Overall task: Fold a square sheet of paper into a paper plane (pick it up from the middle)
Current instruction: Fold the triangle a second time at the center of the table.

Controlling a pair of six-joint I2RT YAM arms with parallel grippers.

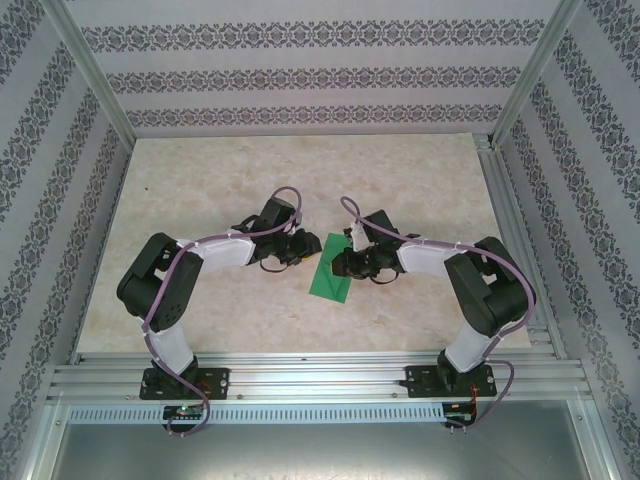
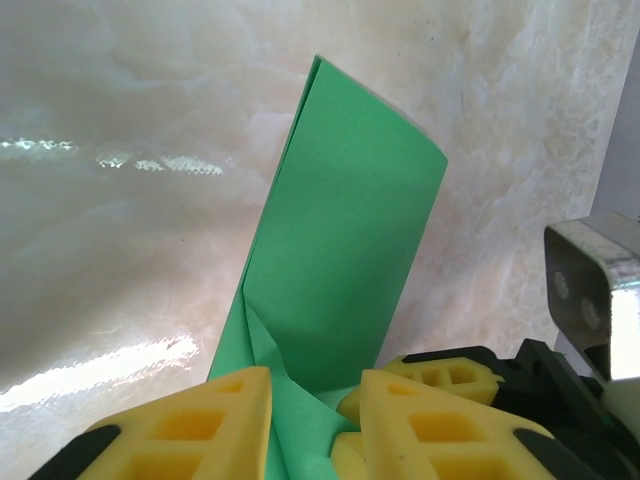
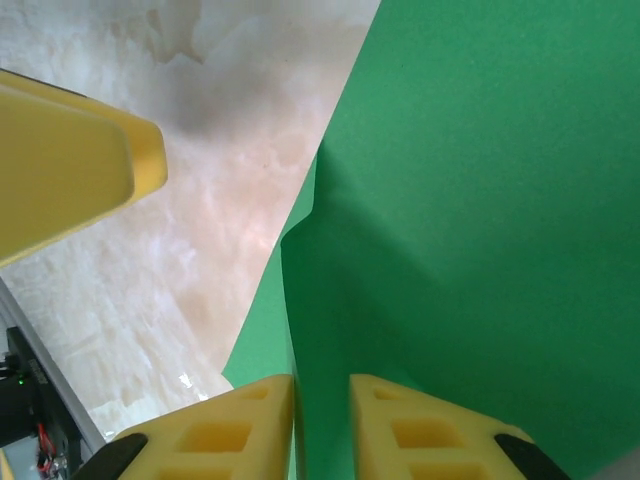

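The square sheet of paper (image 1: 330, 270) is lying folded, long axis near-to-far; left gripper (image 2: 315, 385) and right gripper (image 3: 322, 385) are straddling opposite edges, clamping impossible to tell.

we see a pale marble-patterned tabletop (image 1: 200, 190), glossy enough to catch streaks of light in the left wrist view. walls (image 1: 300, 70) papered in bands of grey floral ornament stand on three sides, framed by aluminium posts (image 1: 95, 75). ribbed aluminium rails (image 1: 320, 375) cross the near edge, a perforated strip (image 1: 300, 412) just below them.
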